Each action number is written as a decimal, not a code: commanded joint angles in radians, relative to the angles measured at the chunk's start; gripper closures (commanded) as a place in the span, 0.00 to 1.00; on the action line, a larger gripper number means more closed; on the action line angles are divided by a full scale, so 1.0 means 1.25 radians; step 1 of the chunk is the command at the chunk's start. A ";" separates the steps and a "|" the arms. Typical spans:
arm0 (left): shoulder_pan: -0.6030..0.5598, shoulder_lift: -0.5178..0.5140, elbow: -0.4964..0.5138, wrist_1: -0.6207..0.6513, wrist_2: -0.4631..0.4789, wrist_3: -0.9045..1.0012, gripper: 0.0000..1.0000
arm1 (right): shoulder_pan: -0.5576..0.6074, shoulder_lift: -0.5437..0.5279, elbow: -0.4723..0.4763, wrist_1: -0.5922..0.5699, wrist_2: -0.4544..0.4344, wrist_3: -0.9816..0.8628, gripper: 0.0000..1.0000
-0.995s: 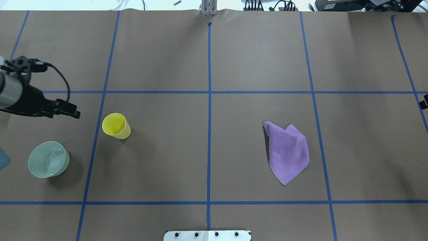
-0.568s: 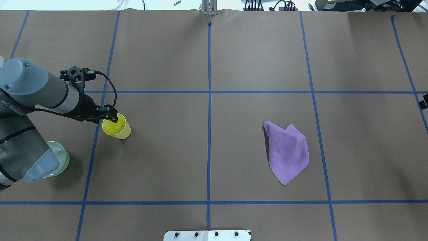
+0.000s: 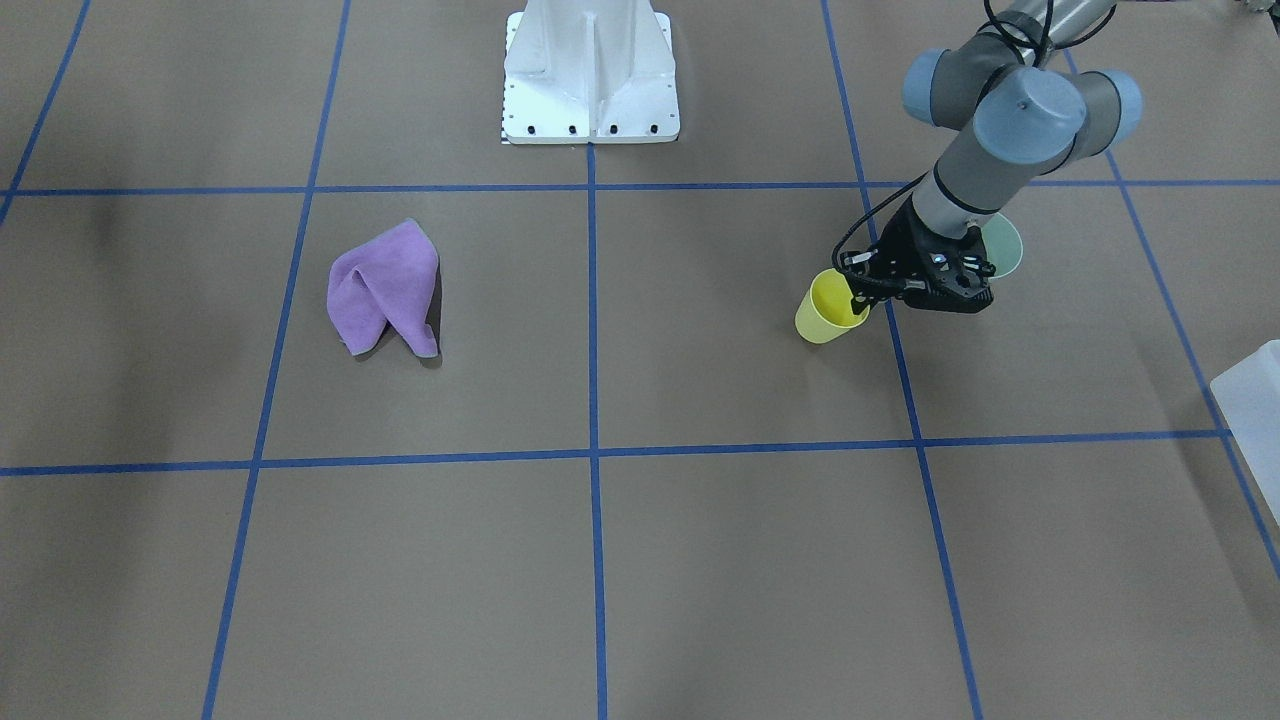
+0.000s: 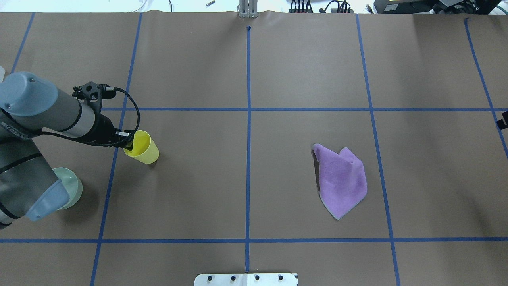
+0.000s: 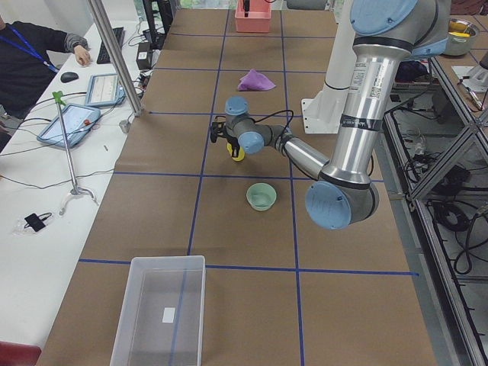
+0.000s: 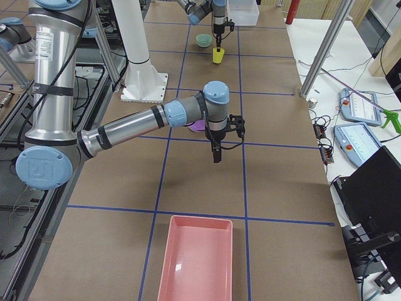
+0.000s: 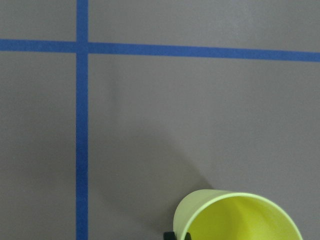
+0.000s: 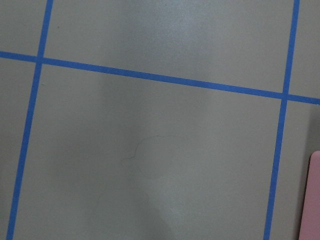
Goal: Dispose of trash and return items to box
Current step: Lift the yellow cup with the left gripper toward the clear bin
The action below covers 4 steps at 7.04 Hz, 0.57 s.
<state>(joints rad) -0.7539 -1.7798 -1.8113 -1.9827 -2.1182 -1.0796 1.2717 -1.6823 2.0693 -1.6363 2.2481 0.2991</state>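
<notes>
A yellow cup [image 4: 143, 148] stands tilted on the brown table at the left; it also shows in the front view [image 3: 826, 310] and in the left wrist view [image 7: 240, 220]. My left gripper [image 4: 129, 143] is shut on its rim, one finger inside and one outside [image 3: 858, 297]. A purple cloth [image 4: 341, 178] lies crumpled at the right. The whitish translucent box [image 5: 160, 313] stands at the table's left end, and a corner of it shows in the front view [image 3: 1255, 400]. My right gripper [image 6: 216, 153] hangs over bare table beyond the cloth, seen only from the side, so I cannot tell its state.
A pale green bowl [image 4: 75, 190] sits near the cup, partly hidden by my left arm. A pink tray [image 6: 197, 257] lies at the table's right end. The white robot base [image 3: 590, 70] stands at the near middle edge.
My left arm swung in from the left edge and its gripper came onto the yellow cup's rim. The cup has shifted slightly right and tilted.
</notes>
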 commanded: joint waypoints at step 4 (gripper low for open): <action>-0.335 0.022 -0.026 0.232 -0.120 0.287 1.00 | -0.002 0.005 -0.001 0.000 -0.001 0.001 0.00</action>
<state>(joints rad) -1.0650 -1.7547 -1.8458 -1.7874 -2.2578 -0.8376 1.2701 -1.6779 2.0679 -1.6368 2.2485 0.2995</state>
